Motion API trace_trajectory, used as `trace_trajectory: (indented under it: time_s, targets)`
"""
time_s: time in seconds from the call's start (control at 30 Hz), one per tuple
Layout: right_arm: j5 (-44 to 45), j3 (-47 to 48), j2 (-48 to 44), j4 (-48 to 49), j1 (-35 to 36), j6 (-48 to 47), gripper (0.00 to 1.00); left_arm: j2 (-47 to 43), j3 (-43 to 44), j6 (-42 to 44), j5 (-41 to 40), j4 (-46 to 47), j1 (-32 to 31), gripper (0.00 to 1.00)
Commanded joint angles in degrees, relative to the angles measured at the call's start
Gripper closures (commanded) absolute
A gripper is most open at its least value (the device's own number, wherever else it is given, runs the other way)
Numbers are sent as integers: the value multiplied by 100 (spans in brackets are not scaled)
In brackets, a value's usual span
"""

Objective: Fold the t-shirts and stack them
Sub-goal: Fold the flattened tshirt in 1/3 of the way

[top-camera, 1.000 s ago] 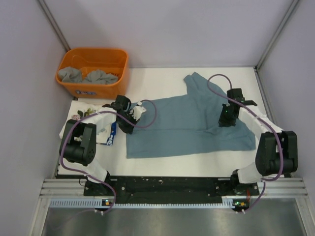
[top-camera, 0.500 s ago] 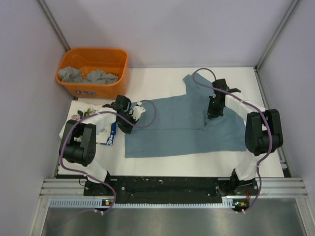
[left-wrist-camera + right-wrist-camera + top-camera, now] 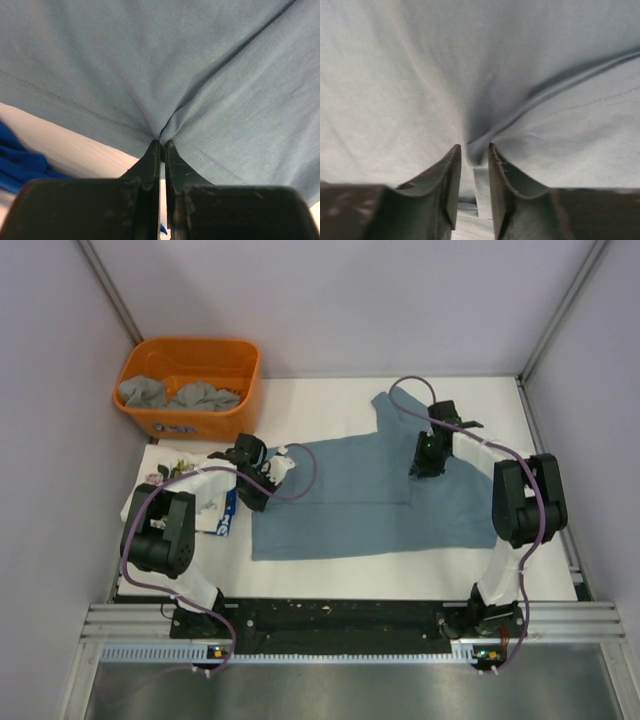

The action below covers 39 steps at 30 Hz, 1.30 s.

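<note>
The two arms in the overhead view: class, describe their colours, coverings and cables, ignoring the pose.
The left arm and the right arm both have bulky black joints, white wrapped links and a looping purple cable. The left gripper and the right gripper each end in two dark, tapered fingers.

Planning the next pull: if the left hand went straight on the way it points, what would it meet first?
Likely the blue-grey t-shirt: the left hand is shut on its hem, and only more of that cloth shows ahead.
</note>
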Motion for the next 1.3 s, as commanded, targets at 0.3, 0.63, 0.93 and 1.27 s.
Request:
trace_trajectory:
  time_s: [0.3,0.63,0.93,1.27]
  targets:
    - [272,1236,-550,-44,-299,-1194,39,-480,478,-85,-399,-523,37,47]
    - [2062,3990,1138,-1924,-774,-1828,39,-129,1517,-692,-559,-770,336,41]
    - [1036,1320,31,-1109,-2163,-1371,39,-1639,68,1108,1279,-1815,-67,41]
    - [500,70,-75,-370,-2506,-1257,53,-1852,-1313,1427,700,-1500,-788,31]
